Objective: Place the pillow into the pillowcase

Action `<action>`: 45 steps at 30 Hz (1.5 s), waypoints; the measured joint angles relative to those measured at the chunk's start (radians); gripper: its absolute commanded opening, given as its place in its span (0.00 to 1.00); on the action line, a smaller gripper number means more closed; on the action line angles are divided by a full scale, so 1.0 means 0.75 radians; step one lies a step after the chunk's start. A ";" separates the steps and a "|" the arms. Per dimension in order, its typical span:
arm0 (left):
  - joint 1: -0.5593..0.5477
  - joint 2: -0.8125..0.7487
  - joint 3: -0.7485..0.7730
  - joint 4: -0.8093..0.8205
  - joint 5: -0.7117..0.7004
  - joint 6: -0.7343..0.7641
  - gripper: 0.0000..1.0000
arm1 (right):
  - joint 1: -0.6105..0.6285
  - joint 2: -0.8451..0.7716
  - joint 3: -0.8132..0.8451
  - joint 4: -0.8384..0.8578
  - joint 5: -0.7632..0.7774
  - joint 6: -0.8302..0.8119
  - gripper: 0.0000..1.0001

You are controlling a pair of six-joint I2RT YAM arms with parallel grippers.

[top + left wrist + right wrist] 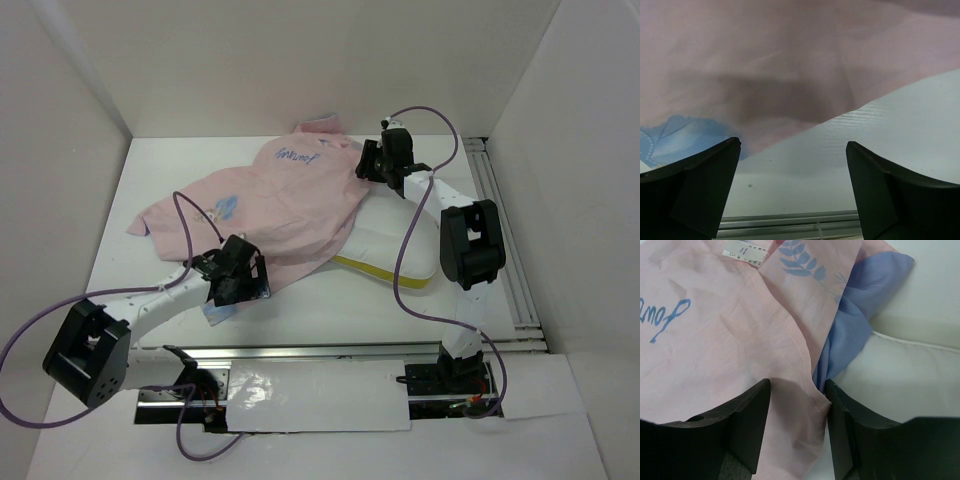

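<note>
White tabletop point(330, 312), rumpled (cotton, perhaps) pillowcase point(290, 205)

Past the left gripper point(792, 145) jaws, the pillowcase point(790, 65) is blurred and cut off above. Between the right gripper point(797, 385) jaws its hem hides whether they pinch; the label point(744, 251) print is unreadable.

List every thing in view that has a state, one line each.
pillow: lying flat, left part under the pillowcase
pillowcase: crumpled, pink side up, draped over the pillow
left gripper: open, empty, at the pillowcase's near edge
right gripper: closing on the pillowcase's edge
</note>
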 measured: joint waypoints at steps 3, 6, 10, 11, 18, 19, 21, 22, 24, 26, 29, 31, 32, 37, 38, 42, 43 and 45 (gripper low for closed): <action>-0.034 0.045 -0.020 0.002 -0.007 -0.043 1.00 | 0.001 0.000 0.001 0.000 0.001 0.002 0.53; -0.059 0.102 -0.010 0.001 -0.041 -0.080 0.96 | 0.001 0.000 0.000 0.002 -0.004 0.006 0.44; -0.068 0.190 0.045 -0.038 -0.119 -0.125 0.62 | 0.001 0.000 0.000 0.012 -0.026 0.007 0.33; -0.066 0.213 0.058 -0.043 -0.141 -0.135 0.59 | 0.001 0.000 0.000 0.016 -0.030 0.008 0.30; 0.044 0.305 0.137 -0.051 -0.189 -0.165 0.00 | 0.001 -0.010 -0.001 0.020 -0.070 -0.009 0.10; 0.058 0.314 0.144 -0.049 -0.196 -0.170 0.00 | 0.001 -0.020 -0.003 0.020 -0.073 -0.013 0.00; 0.078 0.328 0.160 -0.036 -0.213 -0.164 0.00 | 0.001 -0.049 -0.012 0.019 -0.083 -0.016 0.00; 0.084 0.331 0.165 -0.035 -0.226 -0.164 0.00 | 0.001 -0.069 -0.017 0.020 -0.088 -0.016 0.00; 0.091 0.331 0.178 -0.056 -0.261 -0.162 0.00 | 0.001 -0.107 -0.020 0.020 -0.092 -0.018 0.00; 0.110 0.312 0.205 -0.100 -0.310 -0.153 0.00 | 0.001 -0.149 -0.019 0.019 -0.091 -0.028 0.00; 0.169 0.175 0.315 -0.185 -0.388 -0.115 0.00 | 0.001 -0.196 0.036 -0.015 -0.072 -0.057 0.00; 0.233 0.038 0.456 -0.203 -0.432 -0.077 0.00 | 0.003 -0.215 0.121 -0.044 -0.045 -0.086 0.00; 0.268 -0.028 0.526 -0.194 -0.456 -0.051 0.00 | 0.006 -0.232 0.156 -0.054 -0.024 -0.098 0.00; 0.469 -0.342 0.883 -0.127 -0.549 0.103 0.00 | 0.027 -0.489 0.215 -0.127 0.138 -0.191 0.00; 0.497 -0.375 0.957 -0.128 -0.566 0.137 0.00 | 0.034 -0.565 0.218 -0.147 0.164 -0.218 0.00; 0.533 -0.425 1.230 -0.105 -0.563 0.280 0.00 | 0.085 -0.873 0.247 -0.195 0.189 -0.305 0.00; 0.537 -0.424 1.295 -0.096 -0.558 0.316 0.00 | 0.101 -0.944 0.258 -0.194 0.184 -0.319 0.00; 0.536 -0.410 1.417 -0.074 -0.535 0.383 0.00 | 0.116 -1.089 0.268 -0.181 0.153 -0.348 0.00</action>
